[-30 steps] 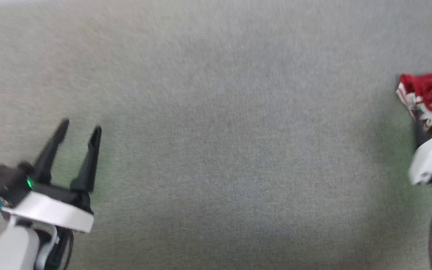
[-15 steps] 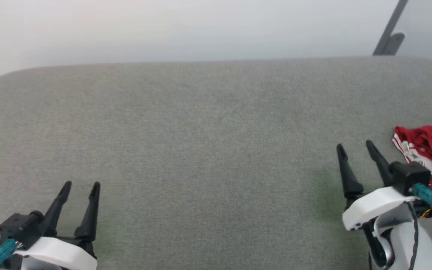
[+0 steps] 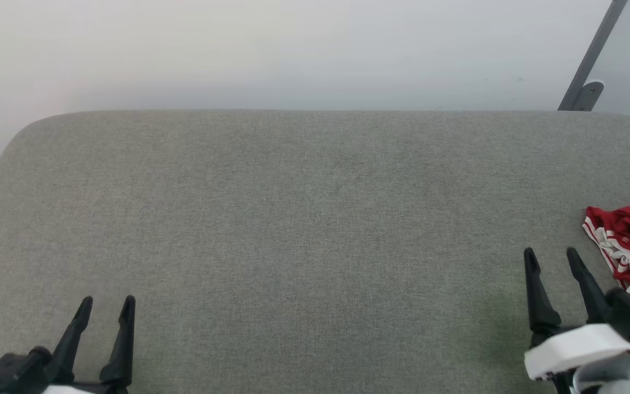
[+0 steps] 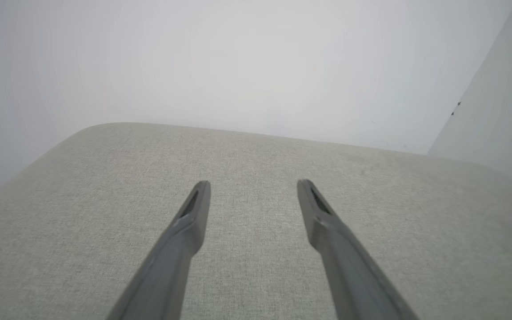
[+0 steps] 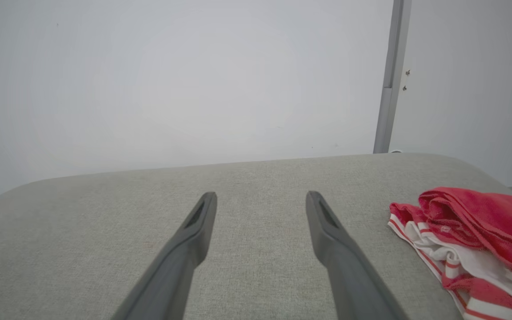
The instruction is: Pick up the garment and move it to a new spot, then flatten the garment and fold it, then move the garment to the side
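The left pincer (image 3: 108, 299) sits low and close, its two dark fingers spread apart with nothing between them. The right pincer (image 3: 550, 251) is the same: fingers apart, holding nothing, pointing out over the grey cloth top of the bench (image 3: 315, 219). Just to the right of the right pincer, about level with its fingertips, lies the garment (image 3: 629, 232). It is near the right finger but not touching it. From the left pincer it is far off to the right, only a small red bit at the edge of the left wrist view, so the right arm is much the nearer one. The garment is in a soft red bunch, not spread flat, with a white and red striped edge on the side facing the pincer. That edge runs on a slant, away and to the left. The picture cuts off part of it, so I cannot tell which way its long side goes. This could be a shirt waiting to be lifted, or one put over at the side. Farther on the bench top runs to a pale wall (image 3: 293, 49), with a grey pole (image 3: 588, 65) far to the right.
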Controlling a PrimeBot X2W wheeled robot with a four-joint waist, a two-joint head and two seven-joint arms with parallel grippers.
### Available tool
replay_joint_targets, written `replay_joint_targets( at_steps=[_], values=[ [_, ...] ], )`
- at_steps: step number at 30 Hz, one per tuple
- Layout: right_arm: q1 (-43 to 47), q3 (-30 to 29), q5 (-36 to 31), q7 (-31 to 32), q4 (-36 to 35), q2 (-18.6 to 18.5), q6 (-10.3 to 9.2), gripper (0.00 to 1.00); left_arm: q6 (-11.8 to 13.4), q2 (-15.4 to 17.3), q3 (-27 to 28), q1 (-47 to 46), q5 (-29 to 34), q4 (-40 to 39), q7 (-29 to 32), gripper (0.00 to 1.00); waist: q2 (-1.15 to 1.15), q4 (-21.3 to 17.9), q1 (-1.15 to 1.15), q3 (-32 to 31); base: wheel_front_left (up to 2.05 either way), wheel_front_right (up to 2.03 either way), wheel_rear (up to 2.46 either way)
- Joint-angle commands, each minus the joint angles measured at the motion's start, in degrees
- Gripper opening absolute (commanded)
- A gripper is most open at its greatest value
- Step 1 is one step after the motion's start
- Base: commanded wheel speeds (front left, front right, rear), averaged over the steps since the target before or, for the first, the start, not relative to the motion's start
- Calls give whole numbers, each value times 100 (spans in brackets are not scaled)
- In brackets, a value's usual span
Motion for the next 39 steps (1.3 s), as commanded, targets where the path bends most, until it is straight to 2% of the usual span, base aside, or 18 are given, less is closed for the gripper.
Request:
replay_joint_targets(
  at_steps=[1, 12, 29, 30, 34, 39],
  values=[
    [129, -62, -36, 39, -118, 26, -13, 100, 15, -12, 54, 120, 41, -80, -28, 100, 0, 18, 0, 9, 0, 0, 0],
    [690, -351, -164, 371, -944, 216, -13, 100, 15, -136, 393, 507, 216, -515, -28, 100, 0, 46, 0, 51, 0, 0, 0],
    [764, -290, -197, 461, -1153, 288, -13, 100, 15, -141, 354, 462, 197, -588, -27, 100, 0, -35, 0, 82, 0, 0, 0],
    [712, -301, -191, 448, -1130, 266, 1, 0, -1, -165, 332, 455, 174, -544, 3, 0, 0, -36, 0, 82, 0, 0, 0],
    [777, -306, -176, 458, -905, 292, 1, 0, -1, -327, 267, 463, 150, -334, 20, 0, 0, -38, 0, 81, 0, 0, 0],
    [700, -312, 345, 555, -812, 296, 1, 0, 5, -415, 286, 360, -298, -270, 138, 0, 0, -49, 0, 75, 0, 0, 0]
  ],
)
